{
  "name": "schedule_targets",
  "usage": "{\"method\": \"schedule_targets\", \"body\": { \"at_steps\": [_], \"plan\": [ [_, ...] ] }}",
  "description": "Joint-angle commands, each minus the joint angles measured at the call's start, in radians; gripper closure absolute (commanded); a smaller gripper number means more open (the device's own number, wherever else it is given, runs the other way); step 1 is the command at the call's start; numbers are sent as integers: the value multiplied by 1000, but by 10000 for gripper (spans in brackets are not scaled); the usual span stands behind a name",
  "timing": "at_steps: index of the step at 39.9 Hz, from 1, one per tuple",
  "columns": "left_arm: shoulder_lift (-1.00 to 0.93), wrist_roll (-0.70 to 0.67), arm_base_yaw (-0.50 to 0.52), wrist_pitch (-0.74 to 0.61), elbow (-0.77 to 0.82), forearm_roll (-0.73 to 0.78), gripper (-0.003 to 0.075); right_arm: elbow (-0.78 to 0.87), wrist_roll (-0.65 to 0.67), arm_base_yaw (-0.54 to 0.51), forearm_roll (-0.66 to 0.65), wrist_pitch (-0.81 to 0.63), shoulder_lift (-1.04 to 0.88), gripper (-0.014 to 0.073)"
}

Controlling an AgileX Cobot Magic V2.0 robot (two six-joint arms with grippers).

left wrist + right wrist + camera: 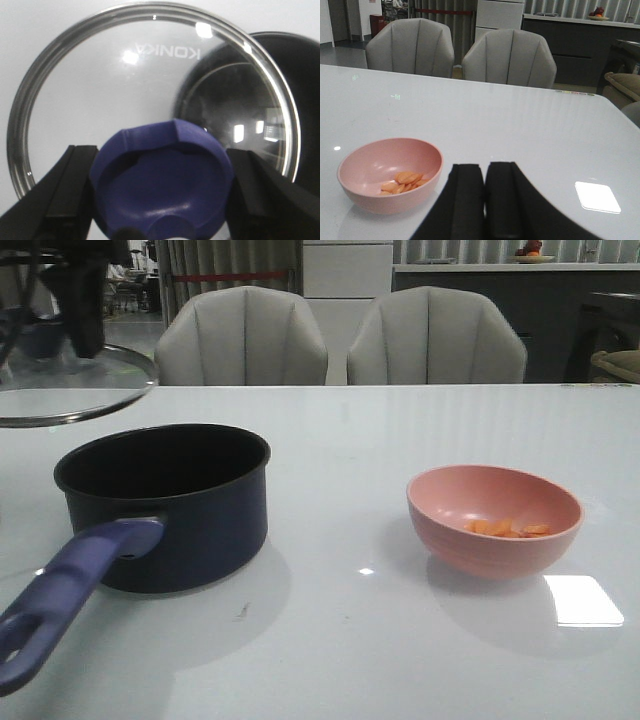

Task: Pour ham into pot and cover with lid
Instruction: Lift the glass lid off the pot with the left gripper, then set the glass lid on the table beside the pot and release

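**Table inventory: pot uncovered, lid aloft, ham in bowl**

1. Pot (165, 505). Dark navy saucepan, black inside, standing upright on the near left of the white table (330, 660). Nothing visible in it. Its long purple-blue handle (62, 592) points toward the near edge, the hole at its end nearest.

2. Pink bowl (494, 521). Upright on the table, well apart from the pot, to the right. The ham (507, 529), a small cluster of orange slices, lies at its bottom; the right wrist view shows the same pieces (402, 182) bunched low in the bowl.

3. Right gripper (485, 200). Black fingers pressed together with nothing between them, held back on the near side, short of the bowl and not touching it.

4. Lid (72, 388). Clear glass with metal rim, held in the air at the far left, above and behind the pot, tilted slightly. The left gripper (162, 195) is clamped on its blue-purple knob (162, 187), one finger on each side. Through the glass, part of the pot's dark rim shows below.

5. Two grey chairs (340, 340). Behind the table's far edge, side by side.
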Motion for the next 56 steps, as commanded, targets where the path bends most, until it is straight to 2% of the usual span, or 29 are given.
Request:
{"method": "schedule_targets", "body": {
  "at_steps": [1, 5, 9, 13, 20, 42, 47, 52, 54, 56],
  "plan": [
    [-105, 1, 74, -92, 51, 22, 589, -5, 0, -5, -12, -80, -19, 433],
    [-146, 16, 175, -147, 151, 0, 589, -5, 0, -5, -12, -80, -19, 433],
    [-157, 124, 264, -175, 246, -81, 589, -5, 0, -5, -12, -80, -19, 433],
    [-155, 170, 311, -219, 319, -121, 589, -5, 0, -5, -12, -80, -19, 433],
    [-142, 172, 317, -361, 417, -130, 589, -5, 0, -5, -12, -79, -19, 433],
    [45, 185, 316, -416, 420, -145, 569, -5, 0, -5, -12, -79, -19, 433],
    [46, 185, 316, -423, 420, -145, 463, -5, 0, -5, -12, -79, -19, 433],
    [46, 185, 316, -421, 420, -143, 246, -5, 0, -5, -12, -79, -19, 433],
    [46, 185, 316, -421, 420, -143, 175, -5, 0, -5, -12, -79, -19, 433],
    [46, 185, 316, -421, 420, -141, 136, -5, 0, -5, -12, -79, -19, 433]
  ]
}}
